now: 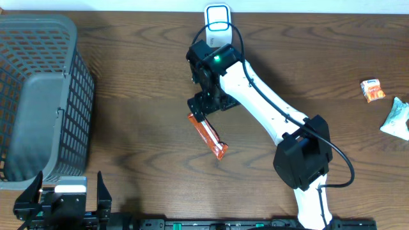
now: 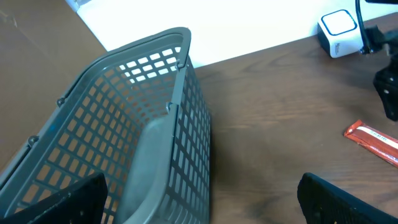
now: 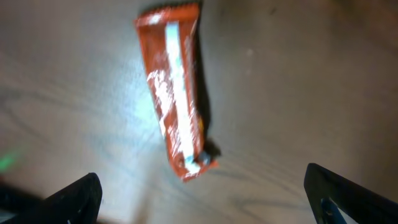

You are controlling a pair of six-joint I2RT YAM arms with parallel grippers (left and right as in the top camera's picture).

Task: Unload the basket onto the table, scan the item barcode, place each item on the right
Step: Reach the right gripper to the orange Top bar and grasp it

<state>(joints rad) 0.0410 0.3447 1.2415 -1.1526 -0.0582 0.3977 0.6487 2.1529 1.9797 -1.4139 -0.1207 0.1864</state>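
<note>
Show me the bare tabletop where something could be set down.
Bare wood lies between the basket and the orange bar, and between the right arm and the packets at the right edge. Crowded: scanner, right gripper and bar, mid-table.

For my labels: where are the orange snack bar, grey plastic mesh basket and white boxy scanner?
orange snack bar (image 3: 177, 106): right wrist view, wrapper middle.
grey plastic mesh basket (image 2: 81, 143): left wrist view, mesh wall.
white boxy scanner (image 1: 218, 16): overhead view, top face.
</note>
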